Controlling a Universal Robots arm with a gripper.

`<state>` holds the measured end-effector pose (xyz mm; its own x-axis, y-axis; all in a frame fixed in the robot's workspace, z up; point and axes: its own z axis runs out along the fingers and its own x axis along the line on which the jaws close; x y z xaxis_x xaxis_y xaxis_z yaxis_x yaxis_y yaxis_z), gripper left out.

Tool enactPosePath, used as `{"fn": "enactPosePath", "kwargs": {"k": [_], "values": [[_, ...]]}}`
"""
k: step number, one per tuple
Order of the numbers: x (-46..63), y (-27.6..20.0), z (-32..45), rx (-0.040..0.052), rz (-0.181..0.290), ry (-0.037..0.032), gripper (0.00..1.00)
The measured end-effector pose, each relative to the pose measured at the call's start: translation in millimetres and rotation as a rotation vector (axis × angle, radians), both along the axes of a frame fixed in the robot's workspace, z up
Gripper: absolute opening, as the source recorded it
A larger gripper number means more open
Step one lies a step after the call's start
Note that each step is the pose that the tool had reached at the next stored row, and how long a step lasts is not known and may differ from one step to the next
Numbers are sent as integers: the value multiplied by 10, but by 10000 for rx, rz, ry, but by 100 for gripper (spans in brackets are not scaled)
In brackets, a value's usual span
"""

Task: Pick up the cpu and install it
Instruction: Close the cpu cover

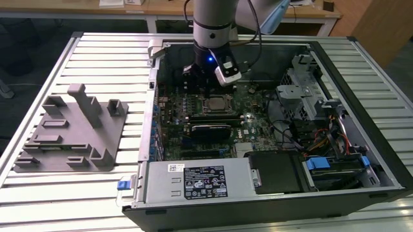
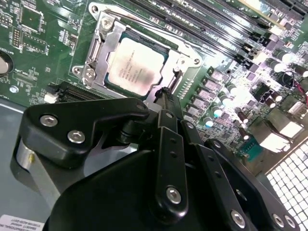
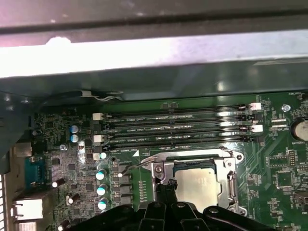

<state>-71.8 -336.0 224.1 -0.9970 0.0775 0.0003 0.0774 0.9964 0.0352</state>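
The cpu (image 1: 216,104) lies flat in its socket on the green motherboard (image 1: 258,123) inside the open computer case. Its pale silver top shows in both wrist views (image 2: 136,66) (image 3: 197,185), with the metal socket frame (image 2: 96,53) (image 3: 231,178) around it. My gripper (image 1: 205,82) hangs just above the board at the socket's edge, beside the cpu. Its black fingertips (image 2: 166,96) (image 3: 166,188) are pressed together with nothing between them, at the socket's rim and apart from the chip's top.
A grey plastic fixture (image 1: 71,130) with upright posts stands on the slatted table at the exterior view's left. Memory slots (image 3: 178,130) run beside the socket. The power supply (image 1: 193,181), drive cage (image 1: 303,92), cables (image 1: 310,135) and case walls (image 1: 154,96) hem the board in.
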Motion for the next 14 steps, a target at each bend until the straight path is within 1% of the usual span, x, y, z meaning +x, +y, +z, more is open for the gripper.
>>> {"fn": "enactPosePath", "kwargs": {"k": [8, 14], "values": [[106, -17, 0, -2, -18, 0, 11], [190, -41, 0, -1, -23, -1, 11]]}}
